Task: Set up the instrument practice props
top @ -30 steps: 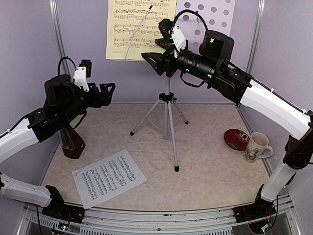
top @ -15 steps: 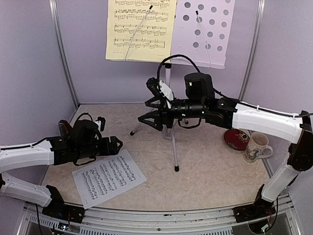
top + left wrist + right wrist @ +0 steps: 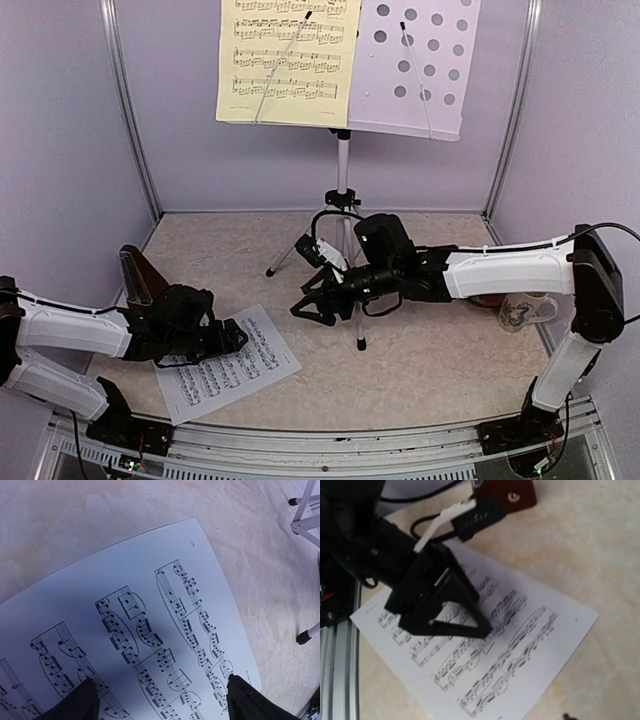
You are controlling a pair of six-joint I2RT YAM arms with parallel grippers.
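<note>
Top external view: the white sheet (image 3: pixel 235 368) lies flat and print-up on the mottled beige table (image 3: pixel 430 370), near the front left. Its long axis runs from near left to far right, skewed to the table's edge. The left gripper (image 3: pixel 228 338) is low over the middle of the sheet. In the left wrist view its black fingertips (image 3: pixel 77 704) stand wide apart above the staves, with nothing between them but the paper below. The right gripper (image 3: pixel 312 308) hangs just right of the sheet, beside the stand's front leg, jaws spread and empty.

The stand (image 3: pixel 342 170) is upright on its thin metal tripod. Its white desk, punched with round holes, faces forward at the top. The yellow sheet (image 3: pixel 290 60) sits in portrait on the desk's left half under a wire arm.

The brown, pyramid-shaped metronome (image 3: pixel 140 278) stands upright behind the left arm.

A mug (image 3: pixel 520 313) at the right is half hidden; its inside cannot be seen.
</note>
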